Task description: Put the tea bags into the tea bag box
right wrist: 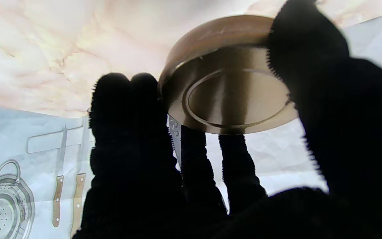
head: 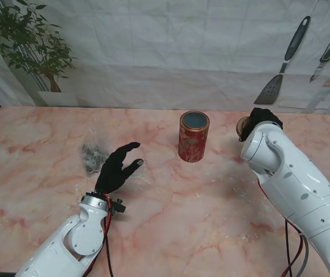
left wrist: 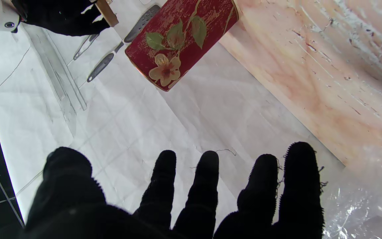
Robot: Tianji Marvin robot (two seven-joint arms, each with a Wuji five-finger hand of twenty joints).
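A red cylindrical tea tin [head: 194, 137] with gold flower print stands open-topped near the table's middle; the left wrist view shows its painted side [left wrist: 181, 43]. Its round gold lid [right wrist: 230, 79] is gripped in my right hand [head: 259, 122], right of the tin; a sliver of the lid [head: 242, 123] peeks out beside the glove. Left of the tin, a crumpled clear plastic bag of tea bags [head: 94, 156] lies on the marble, and its plastic [left wrist: 366, 199] fills a corner of the left wrist view. My left hand [head: 116, 168] hovers open just right of that bag, fingers [left wrist: 207, 186] spread.
The pink marble table [head: 182, 219] ends at a white backdrop printed with kitchen utensils [head: 283, 63]. A potted plant [head: 35, 52] is printed on the backdrop at the far left corner. My right forearm [head: 292, 179] crosses the table's right side.
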